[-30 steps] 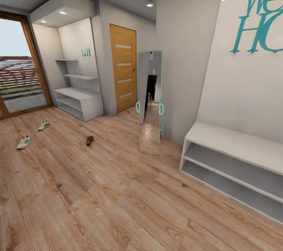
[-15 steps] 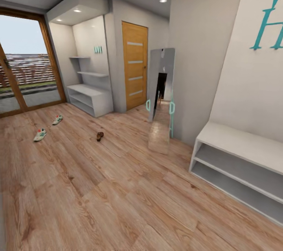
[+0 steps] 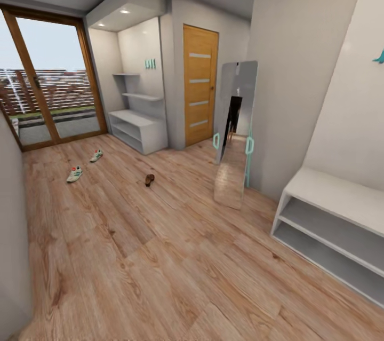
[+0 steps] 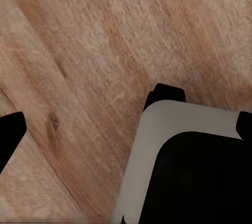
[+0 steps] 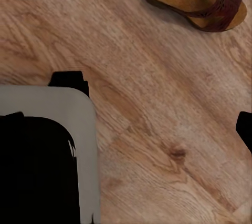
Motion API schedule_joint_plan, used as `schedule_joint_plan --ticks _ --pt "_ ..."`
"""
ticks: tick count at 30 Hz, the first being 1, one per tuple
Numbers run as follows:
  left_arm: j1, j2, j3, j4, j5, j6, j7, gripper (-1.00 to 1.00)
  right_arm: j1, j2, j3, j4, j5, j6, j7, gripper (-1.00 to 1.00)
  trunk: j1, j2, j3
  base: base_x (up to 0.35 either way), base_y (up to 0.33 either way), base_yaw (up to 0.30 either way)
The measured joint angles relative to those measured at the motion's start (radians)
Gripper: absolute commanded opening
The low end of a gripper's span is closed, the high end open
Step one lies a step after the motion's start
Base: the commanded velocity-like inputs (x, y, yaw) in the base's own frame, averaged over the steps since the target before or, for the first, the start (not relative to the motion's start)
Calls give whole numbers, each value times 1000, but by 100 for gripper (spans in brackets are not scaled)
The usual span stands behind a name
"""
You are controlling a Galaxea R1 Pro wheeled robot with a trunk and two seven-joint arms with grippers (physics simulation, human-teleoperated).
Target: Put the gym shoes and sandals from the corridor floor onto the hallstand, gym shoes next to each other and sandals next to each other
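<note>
Two gym shoes, white with green stripes, lie apart on the corridor floor (image 3: 160,255) at the far left, one (image 3: 96,156) nearer the glass door than the other (image 3: 74,174). A dark brown sandal (image 3: 150,180) lies to their right. The grey-white hallstand (image 3: 137,130) stands against the back wall with floating shelves above it. In the right wrist view another sandal (image 5: 197,0) lies on the planks beyond my base. My right gripper (image 5: 126,129) and left gripper (image 4: 126,134) hang over bare floor, fingertips at the frame edges, nothing held.
A low white bench (image 3: 333,199) with two open shelves stands against the right wall. A leaning mirror (image 3: 234,133) with teal handles stands past it, beside a wooden door (image 3: 200,85). A glass patio door (image 3: 48,85) closes the far left. My grey-and-black base (image 5: 42,161) is below both wrists.
The whole head view has swung left, so shoes, hallstand and mirror sit further right in the picture. Nothing on the floor has moved itself.
</note>
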Motion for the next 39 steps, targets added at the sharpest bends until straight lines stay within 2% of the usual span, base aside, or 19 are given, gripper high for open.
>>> schedule_joint_plan --ticks 27,39 --pt "0 -1 0 0 1 0 3 100 1 -1 0 0 0 0 1 100 0 0 -32 5 0 195" --pt "0 0 0 0 1 0 1 100 1 -1 1 0 0 0 1 100 0 0 -42 209 0 133"
